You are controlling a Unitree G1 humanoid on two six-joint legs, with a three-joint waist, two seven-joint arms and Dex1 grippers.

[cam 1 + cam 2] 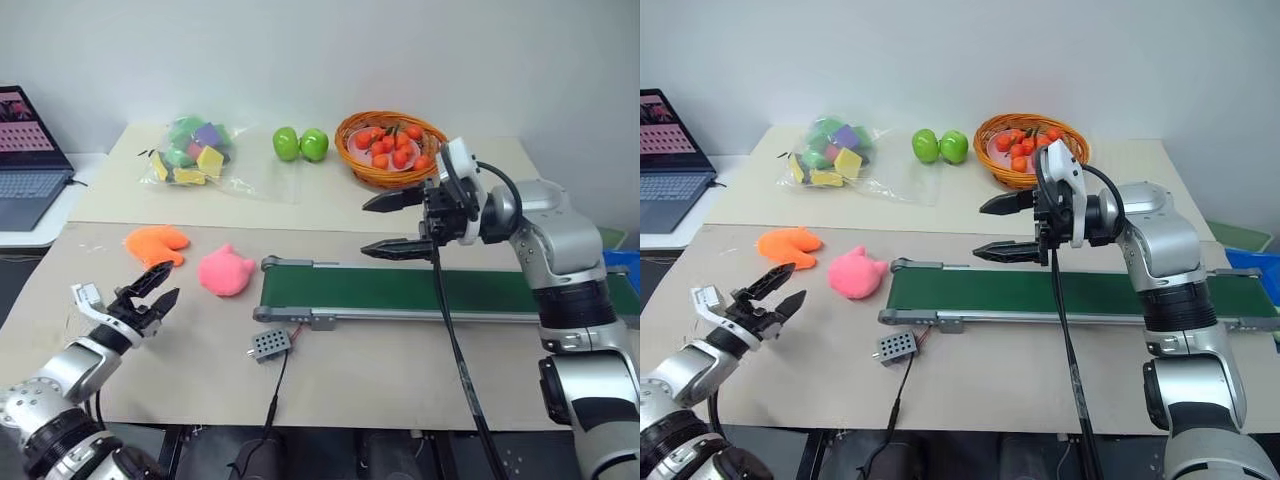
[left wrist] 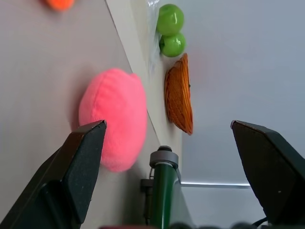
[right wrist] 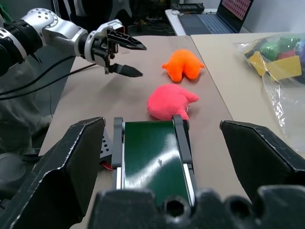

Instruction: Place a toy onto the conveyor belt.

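Left eye view: left gripper (image 1: 155, 285) spread wide, empty; toy (image 1: 226, 271) just ahead, apart. Right gripper (image 1: 392, 225) wide, empty, above conveyor belt (image 1: 420, 291).

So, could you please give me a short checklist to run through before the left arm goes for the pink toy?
1. Left gripper open, empty: ok.
2. Small rounded pink plush toy free on the beige table, just off the belt's end: ok.
3. Flat orange plush toy apart from the pink one: ok.
4. Long dark green conveyor belt bare: ok.
5. Right gripper open, hanging above the belt: cannot tell if it will obstruct.
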